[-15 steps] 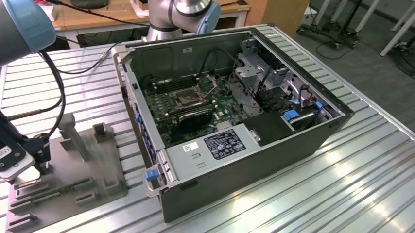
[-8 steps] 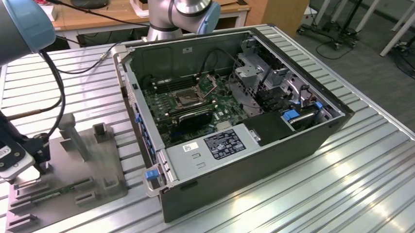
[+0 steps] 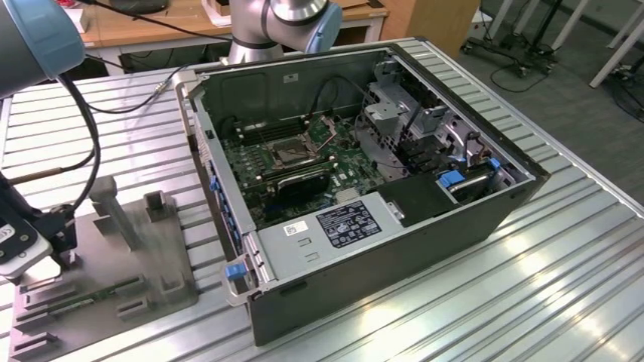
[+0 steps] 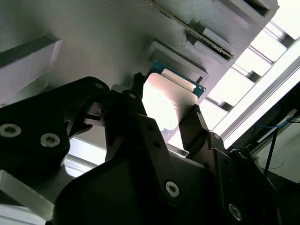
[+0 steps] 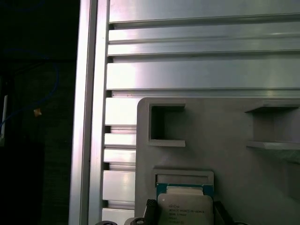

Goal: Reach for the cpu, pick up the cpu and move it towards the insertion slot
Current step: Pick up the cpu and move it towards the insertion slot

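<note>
On the ribbed metal table point(image 3: 544, 286) lies an open computer case point(image 3: 322, 249), its insertion slot point(image 3: 291, 154) well apart from the grey tray point(image 3: 146, 256) at the exterior view's left. Over that tray the gripper point(image 4: 164, 105) is clamped on two opposite edges of the cpu point(image 4: 171, 93). Light, stiff, probably fragile underneath, it wants an edge hold only; tray posts point(image 3: 105, 211) and case walls point(image 3: 207, 151) narrow the room above.

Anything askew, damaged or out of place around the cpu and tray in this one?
Nothing stands out. The cpu lines up squarely with its recess in the grey tray, with the gripper right at it, and its metal face looks unmarked. Nothing lies on the insertion slot.
</note>
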You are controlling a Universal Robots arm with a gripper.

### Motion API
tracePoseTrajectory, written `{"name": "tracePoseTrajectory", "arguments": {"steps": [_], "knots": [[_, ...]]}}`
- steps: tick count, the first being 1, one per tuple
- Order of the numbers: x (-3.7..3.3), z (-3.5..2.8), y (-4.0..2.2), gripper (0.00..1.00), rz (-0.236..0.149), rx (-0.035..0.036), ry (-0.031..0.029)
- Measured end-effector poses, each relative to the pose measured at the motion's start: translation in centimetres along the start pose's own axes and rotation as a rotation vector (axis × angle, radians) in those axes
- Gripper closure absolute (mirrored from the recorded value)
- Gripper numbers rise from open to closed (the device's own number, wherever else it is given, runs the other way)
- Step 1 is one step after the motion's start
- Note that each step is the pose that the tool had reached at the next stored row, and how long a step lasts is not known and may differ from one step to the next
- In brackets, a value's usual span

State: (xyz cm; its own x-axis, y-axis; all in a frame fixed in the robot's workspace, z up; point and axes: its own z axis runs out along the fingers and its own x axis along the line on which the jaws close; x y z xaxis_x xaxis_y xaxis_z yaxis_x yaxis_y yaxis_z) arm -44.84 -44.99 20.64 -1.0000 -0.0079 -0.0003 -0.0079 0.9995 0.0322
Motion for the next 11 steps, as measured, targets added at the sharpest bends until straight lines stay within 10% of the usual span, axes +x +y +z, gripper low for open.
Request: {"name": "tracePoseTrajectory", "arguments": {"steps": [11], "knots": [[0.0,-0.22,0.0,0.45,0.0,0.0001,0.0001]]}}
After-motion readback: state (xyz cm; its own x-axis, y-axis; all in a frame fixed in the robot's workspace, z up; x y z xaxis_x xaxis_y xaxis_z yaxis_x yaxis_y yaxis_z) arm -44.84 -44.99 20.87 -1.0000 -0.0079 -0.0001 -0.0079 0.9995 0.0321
